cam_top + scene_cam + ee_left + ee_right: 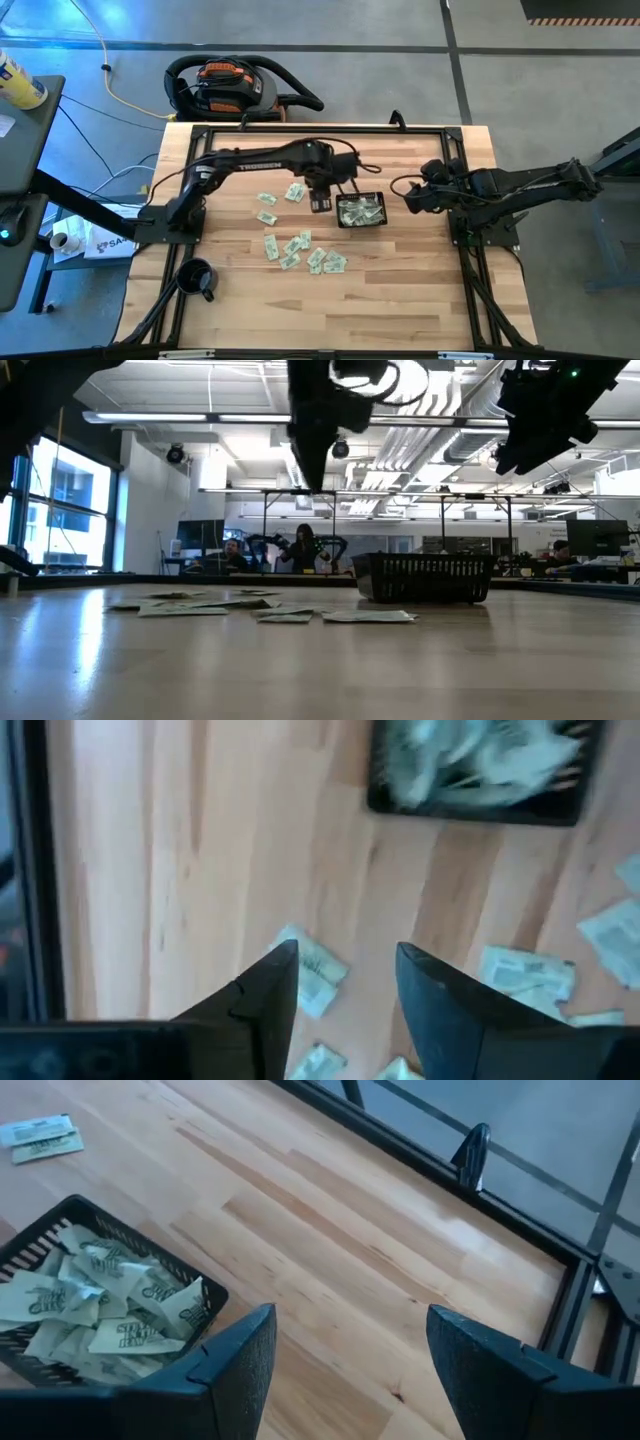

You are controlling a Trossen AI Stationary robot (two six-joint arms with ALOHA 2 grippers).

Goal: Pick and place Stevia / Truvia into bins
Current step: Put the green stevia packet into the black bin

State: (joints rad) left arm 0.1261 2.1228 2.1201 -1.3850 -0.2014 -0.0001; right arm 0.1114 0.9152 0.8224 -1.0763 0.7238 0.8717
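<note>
1. Pale wood forms the surface (400,300) in the high view. A black mug (197,279) stands near its front left corner, and an orange and black vacuum cleaner (228,86) sits on the floor beyond the far edge. The black basket (361,211) lies near the middle, full of sachets. More loose sachets (300,245) are scattered just to its left and in front of it. The left hand (320,201) hangs just left of the basket, above the loose sachets. The right hand (410,194) waits to the right of the basket, apart from it.

2. In the low view, the basket (424,577) stands on the surface with flat sachets (368,617) lying before it and to one side. Both hands hang well above the surface. People sit at desks in the room far behind.

3. In the left wrist view, the left hand (345,995) has its two dark fingers (262,995) parted with nothing between them. Sachets (313,975) lie on the wood below, and the basket (480,770) is beyond.

4. In the right wrist view, the right hand (345,1355) is spread wide and empty. The basket (75,1215) holds a heap of sachets (110,1305).
</note>
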